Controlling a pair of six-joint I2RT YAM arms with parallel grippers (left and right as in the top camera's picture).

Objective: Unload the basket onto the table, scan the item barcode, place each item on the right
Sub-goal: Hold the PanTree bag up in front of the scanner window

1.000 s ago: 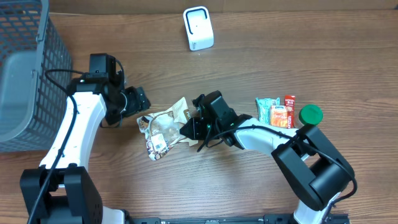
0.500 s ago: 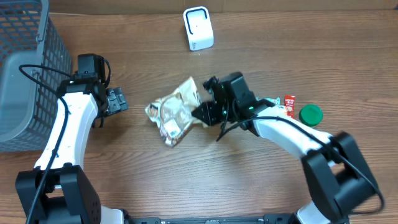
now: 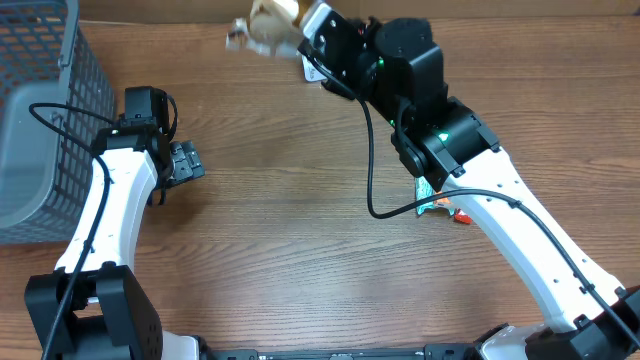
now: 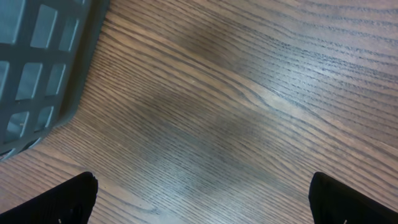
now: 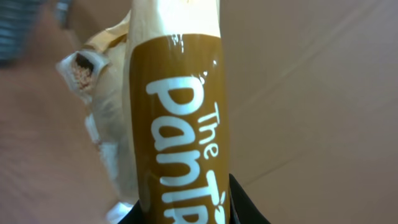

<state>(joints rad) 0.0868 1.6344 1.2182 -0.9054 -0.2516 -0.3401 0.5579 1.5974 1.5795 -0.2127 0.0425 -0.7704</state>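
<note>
So my right fingers [image 5: 245,208] were clamped on the snack bag [image 3: 262,30], holding it high over the surface's [image 3: 300,250] far edge to show its barcode, while my left fingers [image 4: 68,202] hung wide open and empty beside the basket [image 3: 40,120].

Soft, even light from above keeps the wooden table [image 3: 300,250] bright, with only faint shadows beneath the arms. The snack bag [image 3: 262,32] is motion-blurred at the overhead's top edge; close up, white glare washes its top and the background is defocused
</note>
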